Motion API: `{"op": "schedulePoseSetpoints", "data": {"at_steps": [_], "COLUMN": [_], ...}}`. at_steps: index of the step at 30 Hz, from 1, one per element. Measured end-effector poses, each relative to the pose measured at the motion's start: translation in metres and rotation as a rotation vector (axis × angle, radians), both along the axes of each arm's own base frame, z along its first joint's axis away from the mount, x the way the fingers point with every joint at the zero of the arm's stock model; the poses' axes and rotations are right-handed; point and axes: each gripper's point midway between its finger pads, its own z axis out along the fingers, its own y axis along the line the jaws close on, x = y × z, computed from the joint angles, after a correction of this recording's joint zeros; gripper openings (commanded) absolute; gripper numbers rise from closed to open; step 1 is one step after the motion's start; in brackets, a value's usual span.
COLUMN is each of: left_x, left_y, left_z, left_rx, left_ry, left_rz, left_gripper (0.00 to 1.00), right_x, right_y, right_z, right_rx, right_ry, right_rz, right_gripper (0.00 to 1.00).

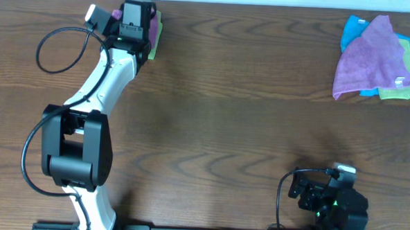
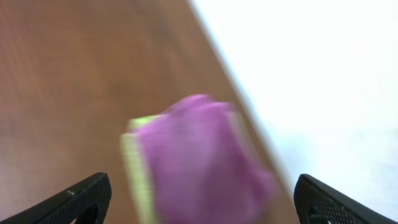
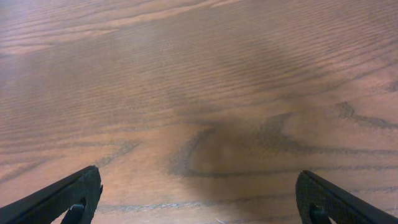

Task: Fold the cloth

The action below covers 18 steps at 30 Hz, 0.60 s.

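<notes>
A folded purple cloth point(image 2: 202, 155) lies on a green cloth point(image 2: 135, 168) near the table's far left edge, blurred in the left wrist view. In the overhead view they point(image 1: 155, 31) peek out beside my left gripper point(image 1: 137, 22), which hangs right over them. My left gripper point(image 2: 202, 205) is open, its fingers wide either side of the purple cloth. A loose pile of cloths point(image 1: 377, 59), purple over blue and green, sits at the far right. My right gripper point(image 3: 199, 202) is open and empty over bare wood; it is at the front right in the overhead view point(image 1: 326, 196).
The brown wooden table point(image 1: 247, 110) fills the view. The left arm's cable point(image 1: 55, 46) loops over the far left of the table. The table's far edge point(image 2: 249, 112) runs just behind the folded cloths.
</notes>
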Motion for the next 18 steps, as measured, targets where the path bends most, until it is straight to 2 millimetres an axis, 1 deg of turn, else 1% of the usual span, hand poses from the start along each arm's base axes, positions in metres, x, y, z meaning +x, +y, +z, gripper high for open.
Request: {"op": "schedulePoseSetpoints", "data": {"at_steps": [2,4,5,7,10,11,12,14,16,18], "left_x": [0.013,0.022,0.027,0.036,0.053,0.057,0.062,0.069,0.076,0.081], "left_y": [-0.010,-0.015,-0.016,-0.015,-0.010,-0.008,-0.003,0.005,0.013,0.019], "left_z": [0.012,0.017,0.016,0.005,-0.027,-0.033,-0.046,-0.061,-0.067,-0.069], "left_rx": [-0.006,-0.004,-0.005,0.000,-0.006,-0.007,-0.008,-0.004,0.005,0.014], "left_ry": [-0.065,-0.102,-0.118,-0.126,-0.134,-0.137,-0.138,-0.147,-0.165,-0.188], "left_rz": [-0.047,-0.080,-0.089,-0.098,-0.109,-0.114,-0.118,-0.124,-0.136,-0.151], "left_gripper": [0.95,0.95,0.95,0.95,0.95,0.95,0.95,0.95,0.95,0.95], "right_x": [0.000,0.000,0.000,0.000,0.000,0.000,0.000,0.000,0.000,0.000], "right_y": [0.000,0.000,0.000,0.000,0.000,0.000,0.000,0.000,0.000,0.000], "right_z": [0.000,0.000,0.000,0.000,0.000,0.000,0.000,0.000,0.000,0.000], "right_rx": [0.000,0.000,0.000,0.000,0.000,0.000,0.000,0.000,0.000,0.000], "right_ry": [0.000,0.000,0.000,0.000,0.000,0.000,0.000,0.000,0.000,0.000], "right_rz": [0.000,0.000,0.000,0.000,0.000,0.000,0.000,0.000,0.000,0.000], "right_gripper": [0.99,0.99,0.99,0.99,0.99,0.99,0.99,0.99,0.99,0.99]}}
